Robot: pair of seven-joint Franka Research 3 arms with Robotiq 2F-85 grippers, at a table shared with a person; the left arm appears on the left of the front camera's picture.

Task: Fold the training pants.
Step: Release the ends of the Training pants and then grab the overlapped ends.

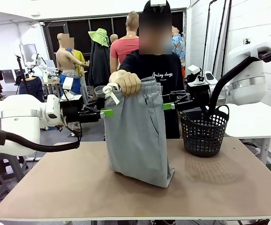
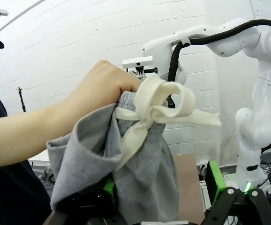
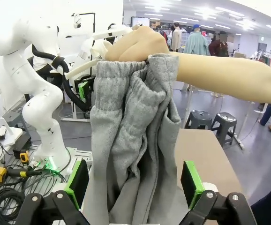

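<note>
Beige surface [image 1: 56, 178] under the training pants [image 1: 135, 136], hung from a person's hand [image 1: 126, 83] at 12 o'clock. Your left tool [image 1: 106, 113] at 9 and right tool [image 1: 167, 106] at 3 gape, cloth between the jaws, unpinched; close both level, together.

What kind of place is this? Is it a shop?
It looks like a robot lab, not a shop: white robot arms stand at a work table, and loose cables lie on the floor.

The training pants [image 1: 138, 136] hang over the middle of the worktop [image 1: 56, 187], their lower end resting on it. A person's hand [image 1: 125, 82] is at their top, the left gripper [image 1: 106, 113] just left of them, the right gripper [image 1: 168, 106] just right, the basket [image 1: 204, 133] farther right.
</note>
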